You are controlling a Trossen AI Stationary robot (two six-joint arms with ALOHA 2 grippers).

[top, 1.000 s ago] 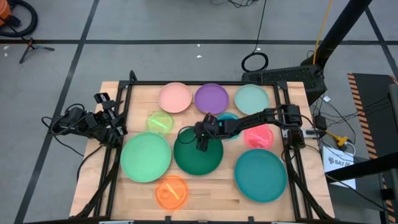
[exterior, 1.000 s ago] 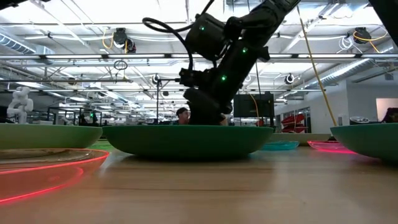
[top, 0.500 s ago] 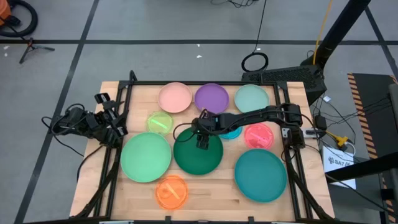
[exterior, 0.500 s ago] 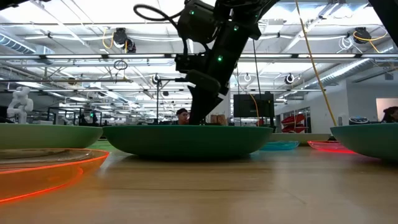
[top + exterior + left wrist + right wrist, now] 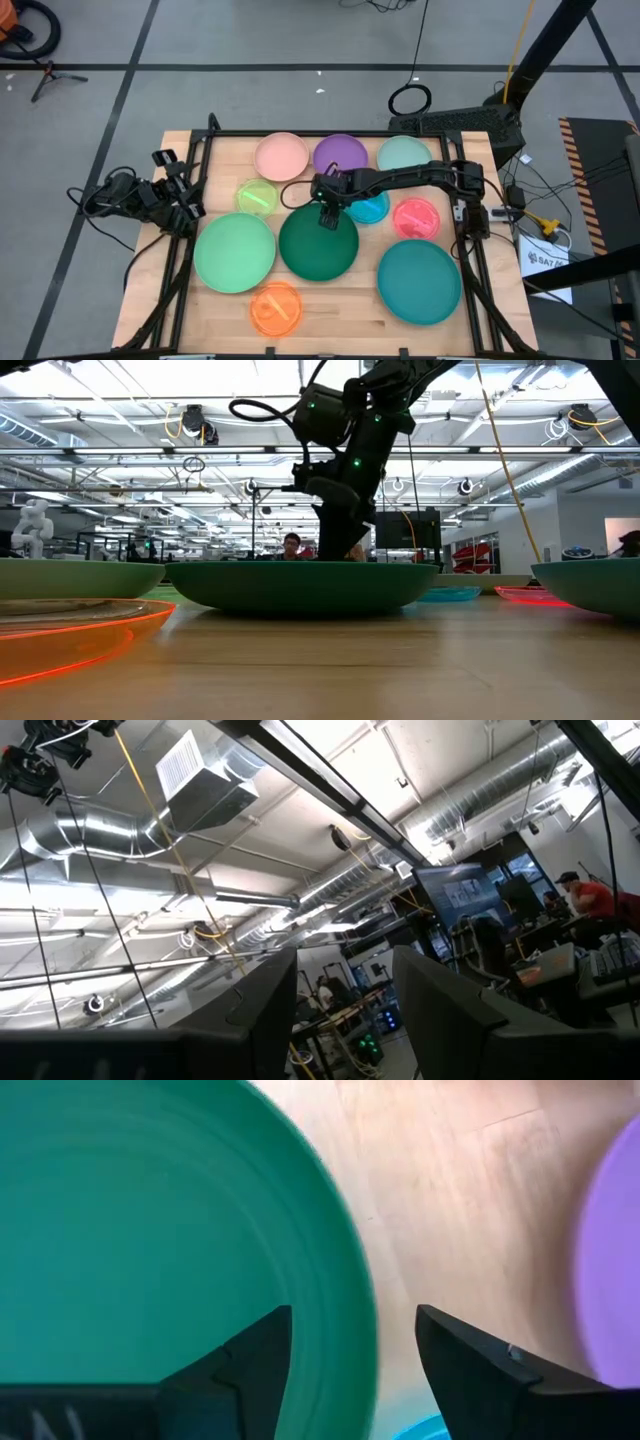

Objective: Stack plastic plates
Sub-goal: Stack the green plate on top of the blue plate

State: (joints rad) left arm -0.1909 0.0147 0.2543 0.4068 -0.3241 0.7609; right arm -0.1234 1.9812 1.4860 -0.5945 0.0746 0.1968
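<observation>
Ten plates lie flat on the wooden table. Along the far side are the pink plate [image 5: 282,157], the purple plate [image 5: 340,155] and the mint plate [image 5: 405,157]. The small yellow-green plate [image 5: 257,196], blue plate [image 5: 370,209] and red plate [image 5: 416,216] lie mid-table, and the orange plate [image 5: 275,308] lies near. The large ones are the light green plate [image 5: 234,252], the dark green plate [image 5: 318,245] and the teal plate [image 5: 418,282]. My right gripper [image 5: 328,217] points down, open. Its fingers stand on either side of the dark green plate's far rim [image 5: 362,1310], one over the bowl, one over the table. My left gripper [image 5: 345,1010] waits open at the table's left edge.
A black frame [image 5: 300,134] runs around the table's far and side edges. The purple plate [image 5: 610,1250] and the blue plate lie close to my right gripper, with a strip of bare wood [image 5: 450,1210] between them and the dark green plate. In the low view the dark green plate's rim [image 5: 300,572] hides my right fingertips.
My right arm has swung toward the table's far edge, uncovering the small blue plate. Its gripper has shifted from over the dark green plate's bowl to that plate's far rim. No plate has moved.
</observation>
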